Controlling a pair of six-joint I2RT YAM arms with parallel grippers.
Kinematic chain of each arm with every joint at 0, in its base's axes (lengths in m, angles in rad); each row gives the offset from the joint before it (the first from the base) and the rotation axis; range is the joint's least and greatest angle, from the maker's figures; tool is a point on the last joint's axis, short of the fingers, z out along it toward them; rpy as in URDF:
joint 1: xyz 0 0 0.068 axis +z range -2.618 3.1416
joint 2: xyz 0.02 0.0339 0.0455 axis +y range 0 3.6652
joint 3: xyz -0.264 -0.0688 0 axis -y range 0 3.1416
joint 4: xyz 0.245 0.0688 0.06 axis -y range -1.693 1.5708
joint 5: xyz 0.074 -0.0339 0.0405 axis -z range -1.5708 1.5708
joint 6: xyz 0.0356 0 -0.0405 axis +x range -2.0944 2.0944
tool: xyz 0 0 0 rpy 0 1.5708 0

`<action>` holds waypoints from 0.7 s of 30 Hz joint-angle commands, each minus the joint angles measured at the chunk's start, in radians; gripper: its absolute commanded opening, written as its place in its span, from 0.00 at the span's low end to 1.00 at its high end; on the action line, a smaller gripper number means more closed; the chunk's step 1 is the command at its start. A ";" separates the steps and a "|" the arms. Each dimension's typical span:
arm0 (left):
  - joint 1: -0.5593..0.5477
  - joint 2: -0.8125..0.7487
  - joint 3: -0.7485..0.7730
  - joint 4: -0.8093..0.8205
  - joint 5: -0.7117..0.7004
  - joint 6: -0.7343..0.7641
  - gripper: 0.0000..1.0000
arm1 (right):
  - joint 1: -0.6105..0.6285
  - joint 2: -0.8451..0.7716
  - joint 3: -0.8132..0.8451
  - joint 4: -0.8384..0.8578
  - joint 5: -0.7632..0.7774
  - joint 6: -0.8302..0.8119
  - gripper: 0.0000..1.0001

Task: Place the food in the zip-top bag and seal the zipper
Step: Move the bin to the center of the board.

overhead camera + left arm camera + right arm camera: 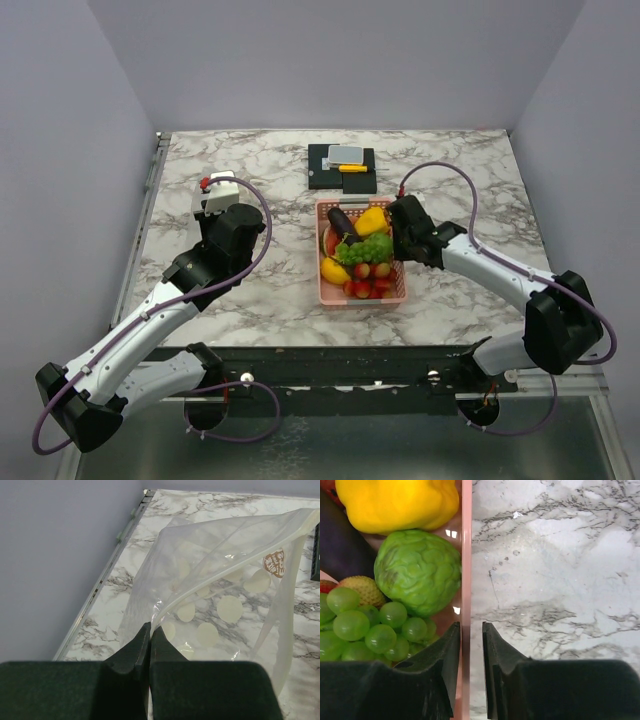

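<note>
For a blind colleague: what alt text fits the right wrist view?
The right gripper, jaws slightly apart, straddles the pink basket wall. Inside lie a yellow pepper, a green leafy vegetable and green grapes; marble table outside.

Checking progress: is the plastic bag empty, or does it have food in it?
Empty: only the tabletop shows through the bag; the food sits in the basket.

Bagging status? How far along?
Done: left gripper pinches the bag edge. In hand: right gripper straddles the basket wall, jaws slightly apart, holding nothing. Left: all visible food sits in the basket, the bag looks empty, so loading and sealing remain.
</note>
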 commanded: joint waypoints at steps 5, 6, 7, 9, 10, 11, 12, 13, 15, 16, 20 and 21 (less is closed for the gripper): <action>0.008 0.004 -0.008 0.015 0.024 0.009 0.00 | -0.009 -0.056 0.158 -0.179 0.008 0.008 0.48; 0.008 0.005 -0.008 0.015 0.025 0.009 0.00 | -0.007 -0.063 0.176 -0.189 -0.004 0.012 0.50; 0.008 0.005 -0.008 0.015 0.025 0.010 0.00 | -0.007 -0.070 0.194 -0.200 -0.018 0.020 0.51; 0.008 0.005 -0.007 0.015 0.026 0.011 0.00 | -0.001 -0.090 0.221 -0.208 -0.056 0.033 0.53; 0.008 0.003 -0.007 0.015 0.026 0.011 0.00 | 0.006 -0.101 0.232 -0.205 -0.077 0.039 0.53; 0.008 0.002 -0.007 0.015 0.027 0.011 0.00 | 0.013 -0.111 0.241 -0.201 -0.095 0.046 0.53; 0.008 0.001 -0.007 0.015 0.029 0.010 0.00 | 0.023 -0.117 0.250 -0.198 -0.111 0.055 0.54; 0.008 -0.001 -0.007 0.015 0.029 0.010 0.00 | 0.038 -0.120 0.261 -0.195 -0.123 0.062 0.54; 0.008 -0.002 -0.007 0.015 0.031 0.010 0.00 | 0.073 -0.111 0.292 -0.197 -0.136 0.074 0.54; 0.008 -0.002 -0.007 0.015 0.032 0.011 0.00 | 0.096 -0.101 0.312 -0.204 -0.136 0.080 0.54; 0.008 -0.003 -0.007 0.014 0.034 0.010 0.00 | 0.205 -0.045 0.386 -0.222 -0.077 0.111 0.55; 0.009 -0.003 -0.007 0.015 0.035 0.010 0.00 | 0.228 -0.030 0.398 -0.221 -0.065 0.119 0.55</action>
